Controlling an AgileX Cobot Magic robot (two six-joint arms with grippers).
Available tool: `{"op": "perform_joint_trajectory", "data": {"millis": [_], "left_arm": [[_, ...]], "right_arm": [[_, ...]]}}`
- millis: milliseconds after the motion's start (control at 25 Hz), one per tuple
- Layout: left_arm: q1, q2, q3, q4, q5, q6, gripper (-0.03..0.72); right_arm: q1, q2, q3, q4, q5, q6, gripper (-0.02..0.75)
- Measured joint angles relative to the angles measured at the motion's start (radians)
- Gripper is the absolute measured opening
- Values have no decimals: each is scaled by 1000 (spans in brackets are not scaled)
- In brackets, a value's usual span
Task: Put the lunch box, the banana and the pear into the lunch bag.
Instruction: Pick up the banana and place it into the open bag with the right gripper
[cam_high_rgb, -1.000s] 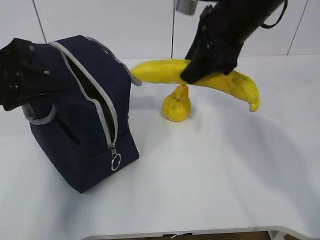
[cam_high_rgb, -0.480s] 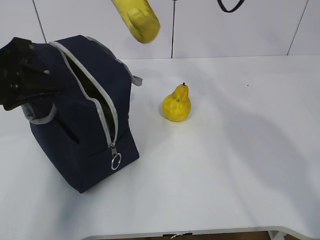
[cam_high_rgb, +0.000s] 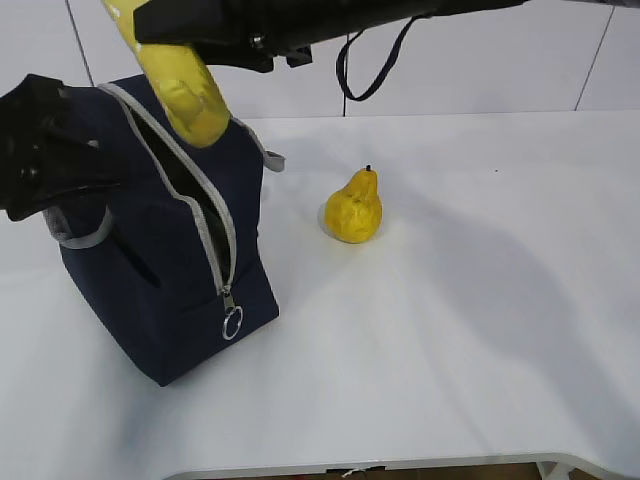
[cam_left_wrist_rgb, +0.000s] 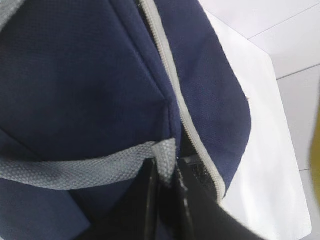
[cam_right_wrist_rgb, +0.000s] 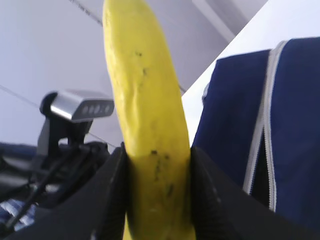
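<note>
Banana (cam_high_rgb: 185, 85): pinched by right gripper (cam_right_wrist_rgb: 157, 175), long axis steeply tilted, tip just above lunch bag (cam_high_rgb: 160, 230) opening; left gripper (cam_left_wrist_rgb: 165, 175) pinches strap (cam_left_wrist_rgb: 75, 167).

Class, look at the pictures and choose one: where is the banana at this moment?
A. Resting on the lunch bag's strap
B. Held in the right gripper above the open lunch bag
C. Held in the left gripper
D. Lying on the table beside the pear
B: the right gripper clamps the banana in the air over the unzipped lunch bag, while the pear sits alone on the table.
</note>
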Motion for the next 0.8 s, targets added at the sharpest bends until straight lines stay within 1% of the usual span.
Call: {"op": "perform_joint_trajectory", "data": {"millis": [120,240,360,640,800], "left_arm": [[0,0,0,0,0,0,9],[0,0,0,0,-1,0,9],[0,0,0,0,-1,0,9],[0,0,0,0,-1,0,9],[0,0,0,-2,-1,0,9]], "right_arm": [[4,7,0,0,-22,-66,300],[4,7,0,0,-87,-67,300],[17,7,0,-38,-168,-39,300],[94,7,0,-234,-258,71,300],[113,7,0,-302,-271,84,300]]}}
